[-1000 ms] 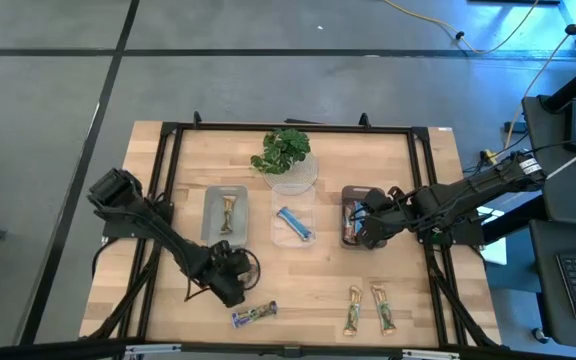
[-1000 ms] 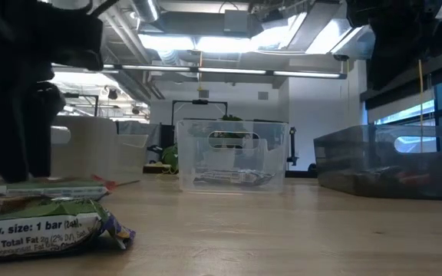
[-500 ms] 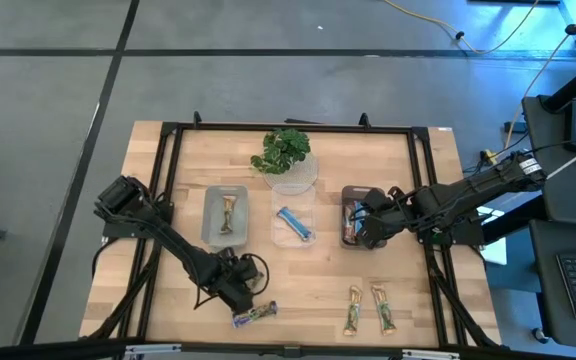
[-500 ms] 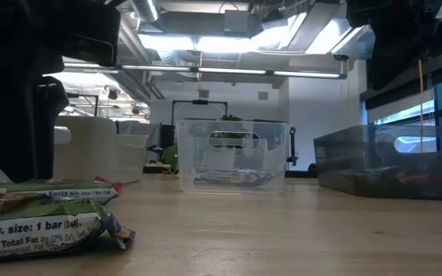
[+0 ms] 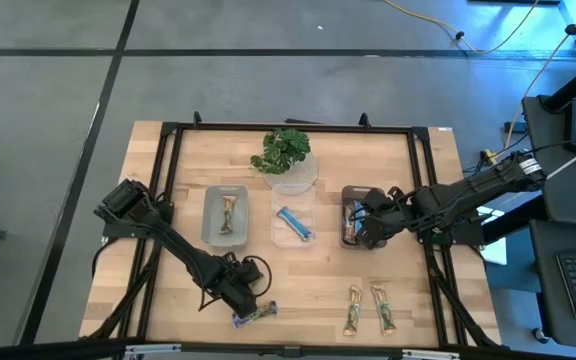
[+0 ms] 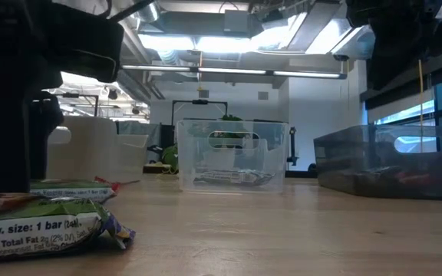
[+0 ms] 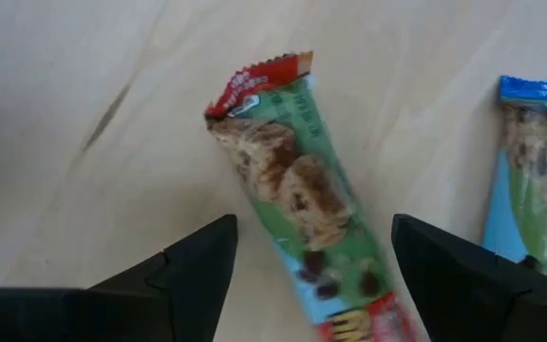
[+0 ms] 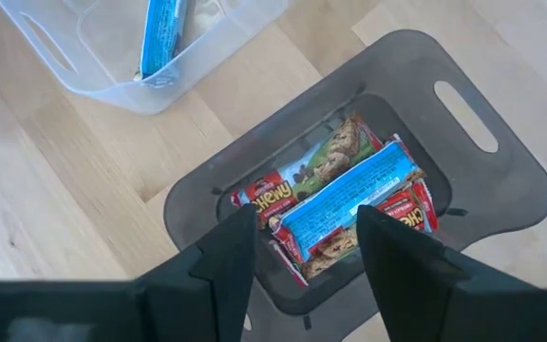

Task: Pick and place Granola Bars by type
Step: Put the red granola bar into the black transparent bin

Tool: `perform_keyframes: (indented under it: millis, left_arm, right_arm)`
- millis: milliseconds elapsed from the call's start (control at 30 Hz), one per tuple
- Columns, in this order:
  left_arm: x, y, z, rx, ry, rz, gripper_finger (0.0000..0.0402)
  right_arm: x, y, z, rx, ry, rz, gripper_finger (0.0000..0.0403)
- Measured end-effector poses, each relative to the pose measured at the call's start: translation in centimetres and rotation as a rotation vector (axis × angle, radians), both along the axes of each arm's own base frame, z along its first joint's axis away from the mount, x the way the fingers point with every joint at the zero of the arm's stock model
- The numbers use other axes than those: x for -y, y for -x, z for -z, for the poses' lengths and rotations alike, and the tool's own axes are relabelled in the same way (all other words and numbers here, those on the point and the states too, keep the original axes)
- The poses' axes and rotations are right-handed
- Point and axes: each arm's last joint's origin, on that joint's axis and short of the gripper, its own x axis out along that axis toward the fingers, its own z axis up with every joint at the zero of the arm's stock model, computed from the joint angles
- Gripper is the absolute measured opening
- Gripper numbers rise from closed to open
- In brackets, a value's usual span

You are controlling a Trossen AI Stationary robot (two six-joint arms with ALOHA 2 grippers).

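Near the surface's six o'clock edge, the open left hand straddles a red-green granola bar (light, probably slippery-wrapped); pinch mid-length.

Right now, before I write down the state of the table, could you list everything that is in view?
Table: one, light wood, under everything.
Plant: one, green, in a pale pot at the far middle.
Grey bin: one, left of the three bins, holding one green-brown bar.
Clear bin: one, in the middle, holding one blue bar.
Dark bin: one, on the right, holding several bars, a blue-wrapped one on top of red-green ones.
Loose pair: two, green-brown, side by side at the near right.
Red-green bar: one, near left.
Blue-edged bar: one, beside it.
Left gripper: fingers open, straddling the red-green bar.
Right gripper: fingers apart, above the dark bin.
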Motion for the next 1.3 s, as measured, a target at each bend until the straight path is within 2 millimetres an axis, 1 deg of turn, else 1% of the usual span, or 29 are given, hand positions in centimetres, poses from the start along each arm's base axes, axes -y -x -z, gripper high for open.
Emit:
perform_keyframes:
  millis: [100, 200, 267, 367, 700, 833, 933, 1100, 1200, 1300]
  left_arm:
    - [0.0, -0.2, 0.5, -0.026, 0.004, 0.000, 0.0273]
    - [-0.2, -0.2, 0.6, -0.039, 0.005, -0.001, 0.0269]
    - [-0.3, -0.1, 0.4, -0.043, 0.002, -0.004, 0.0259]
    - [-0.5, 0.1, 0.5, -0.059, -0.015, -0.006, 0.0233]
    - [-0.7, 0.2, 0.6, -0.066, -0.047, -0.013, 0.0126]
    - [-0.7, 0.2, 0.7, -0.063, -0.049, -0.014, 0.0094]
    - [-0.7, 0.2, 0.7, -0.063, -0.049, -0.015, 0.0076]
    - [-0.8, 0.3, -0.3, -0.035, -0.022, -0.012, 0.0064]
    - [-1.1, 0.4, -2.3, 0.042, -0.013, 0.003, 0.0064]
    - [-1.6, 0.2, -4.3, 0.149, -0.035, 0.004, 0.0063]
  right_arm:
    - [0.0, 0.1, 0.4, -0.009, 0.004, 0.000, 0.0185]
    - [0.0, 0.1, 0.8, -0.013, 0.006, 0.001, 0.0185]
    - [0.0, 0.1, 0.8, -0.013, 0.006, 0.001, 0.0185]
    - [0.0, 0.1, 0.8, -0.010, 0.005, 0.001, 0.0185]
    - [0.0, 0.1, 0.8, -0.011, 0.006, -0.002, 0.0185]
    - [0.0, 0.1, 0.8, -0.011, 0.006, -0.002, 0.0185]
    - [0.0, 0.1, 0.8, -0.011, 0.005, -0.002, 0.0185]
    - [0.0, 0.0, 0.7, -0.007, 0.007, -0.020, 0.0185]
    - [-0.2, -0.6, 0.5, 0.040, 0.006, -0.081, 0.0185]
    - [-0.7, -1.6, 0.0, 0.128, 0.000, -0.199, 0.0185]
